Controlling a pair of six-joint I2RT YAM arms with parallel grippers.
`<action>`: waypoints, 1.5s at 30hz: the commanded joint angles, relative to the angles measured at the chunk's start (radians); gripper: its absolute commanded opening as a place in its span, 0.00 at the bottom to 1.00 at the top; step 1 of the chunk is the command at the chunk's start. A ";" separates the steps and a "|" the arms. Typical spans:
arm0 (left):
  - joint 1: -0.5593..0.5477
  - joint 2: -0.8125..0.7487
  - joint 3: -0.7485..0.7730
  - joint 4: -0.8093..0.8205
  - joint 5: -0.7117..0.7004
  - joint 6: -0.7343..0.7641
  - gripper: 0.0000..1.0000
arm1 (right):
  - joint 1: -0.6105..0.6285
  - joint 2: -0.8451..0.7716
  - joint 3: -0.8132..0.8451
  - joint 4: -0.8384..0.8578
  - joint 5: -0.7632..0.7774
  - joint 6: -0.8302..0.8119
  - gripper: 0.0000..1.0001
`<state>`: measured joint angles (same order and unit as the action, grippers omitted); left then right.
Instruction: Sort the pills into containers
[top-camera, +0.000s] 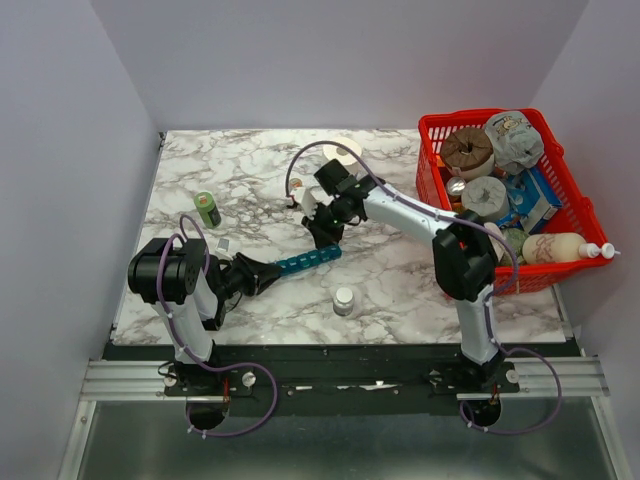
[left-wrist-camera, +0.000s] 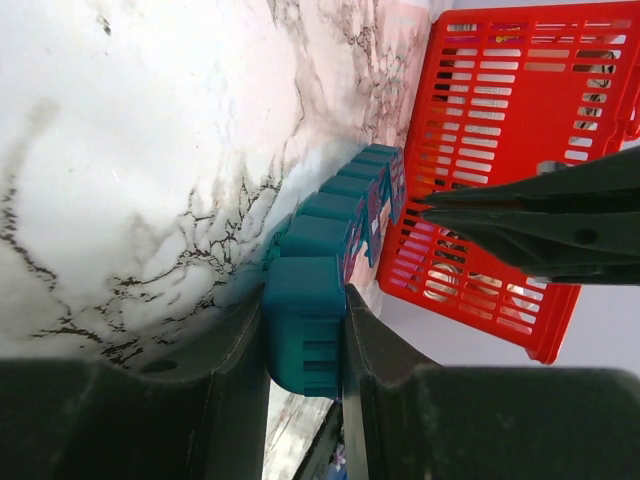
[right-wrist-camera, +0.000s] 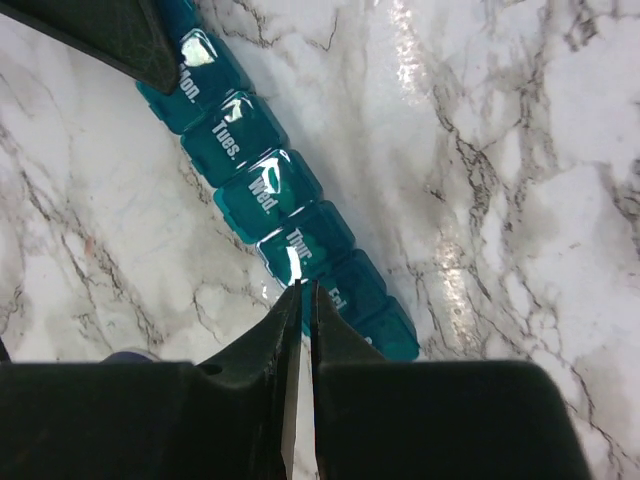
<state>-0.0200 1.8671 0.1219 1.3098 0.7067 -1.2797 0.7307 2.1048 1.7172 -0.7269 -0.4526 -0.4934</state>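
Left claw: clamped shut on the near end of the teal pill organizer. The strip lies diagonally on the marble table, day labels up. Right claw: tips at the Thur./Fri. lids, fingers nearly together, only a thin slit between; cannot tell if anything is pinched. Red basket at far right.

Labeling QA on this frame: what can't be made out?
Pills: none visible in any view; too small, or under pill organizer lids.
Right wrist: right gripper has its own fingers hiding whether it touches the lid.
Left wrist: left gripper fingers cover the organizer's near end; labels edge-on, unreadable.
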 joint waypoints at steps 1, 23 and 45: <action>0.000 0.027 -0.028 -0.064 -0.115 0.089 0.00 | -0.008 -0.078 0.002 -0.025 -0.072 -0.017 0.16; -0.003 0.024 -0.028 -0.067 -0.115 0.092 0.00 | -0.028 0.093 -0.011 -0.077 0.034 -0.017 0.16; -0.005 0.024 -0.027 -0.067 -0.112 0.094 0.00 | -0.099 0.041 -0.054 -0.091 0.005 -0.043 0.17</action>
<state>-0.0216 1.8622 0.1223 1.3094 0.7040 -1.2671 0.6254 2.0995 1.6848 -0.7887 -0.4427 -0.5251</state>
